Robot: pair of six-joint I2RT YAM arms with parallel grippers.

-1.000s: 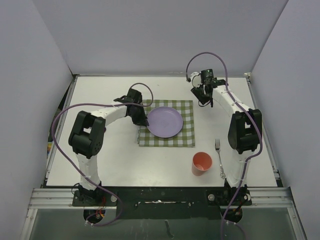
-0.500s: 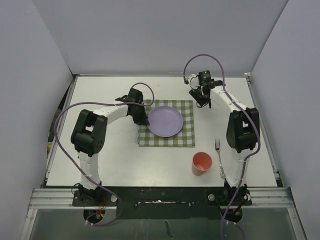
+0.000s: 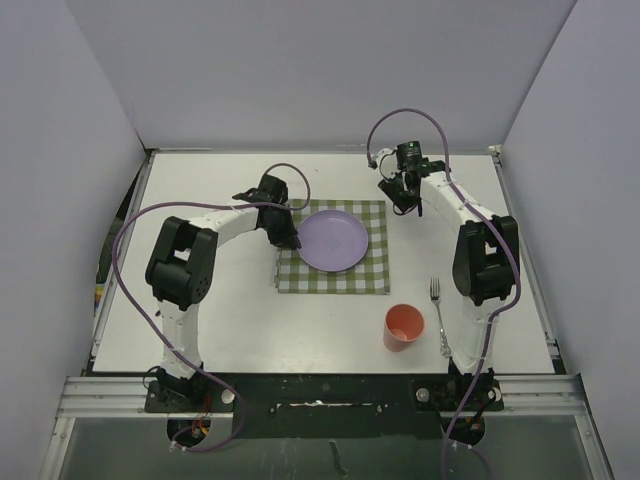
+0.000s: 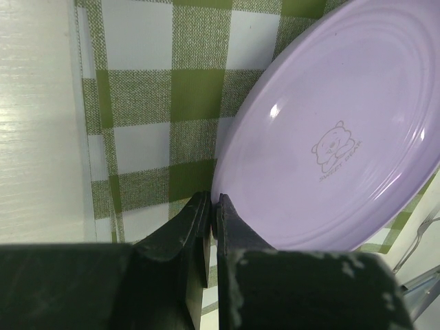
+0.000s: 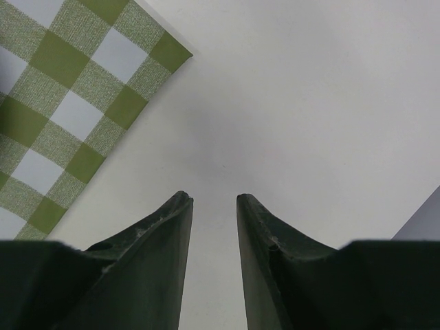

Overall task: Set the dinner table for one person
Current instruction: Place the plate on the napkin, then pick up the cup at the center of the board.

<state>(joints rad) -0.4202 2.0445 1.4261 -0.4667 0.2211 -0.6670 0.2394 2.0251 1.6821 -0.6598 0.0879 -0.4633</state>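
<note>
A lilac plate (image 3: pixel 335 241) lies on the green-and-white checked cloth (image 3: pixel 375 276) in the middle of the white dinner table (image 3: pixel 230 320). My left gripper (image 3: pixel 291 238) is at the plate's left rim. In the left wrist view the fingers (image 4: pixel 213 201) are pinched shut on the edge of the plate (image 4: pixel 337 130), which carries a small bear print and is tipped over the cloth (image 4: pixel 137 110). My right gripper (image 3: pixel 404 200) hovers just past the cloth's far right corner; its jaws (image 5: pixel 213 199) stand open over bare table (image 5: pixel 309 103), holding nothing.
An orange cup (image 3: pixel 403 326) stands near the front right of the table, with a metal fork (image 3: pixel 438 314) lying to its right beside the right arm's base. White walls enclose the table on three sides. The cloth's corner (image 5: pixel 62 103) shows in the right wrist view.
My left gripper has nudged the plate slightly toward the far right over the cloth. The right gripper shifted a little left early on, then held still.
</note>
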